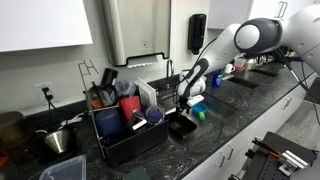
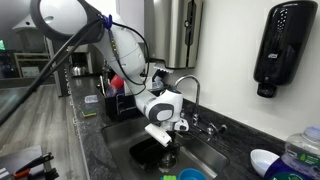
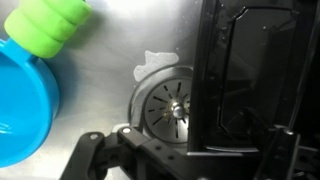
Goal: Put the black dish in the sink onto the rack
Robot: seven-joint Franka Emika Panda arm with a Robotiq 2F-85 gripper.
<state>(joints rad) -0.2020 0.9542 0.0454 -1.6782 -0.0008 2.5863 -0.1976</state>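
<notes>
Black dish (image 3: 245, 70): down in the sink (image 3: 110, 60), apparently lying flat beside the drain (image 3: 175, 105). Fingers (image 3: 100, 152) spread wide either side of its raised rim, gripping nothing yet. Likely light, stiff, glossy-slippery; best pinched mid-rim, squarely, against swinging.

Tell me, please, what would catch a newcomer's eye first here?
The big white arm bends down into the sink, its gripper at the black dish. Beside the sink stands a crowded rack with a red cup. In the wrist view, a bright blue bowl lies left of the drain.
</notes>
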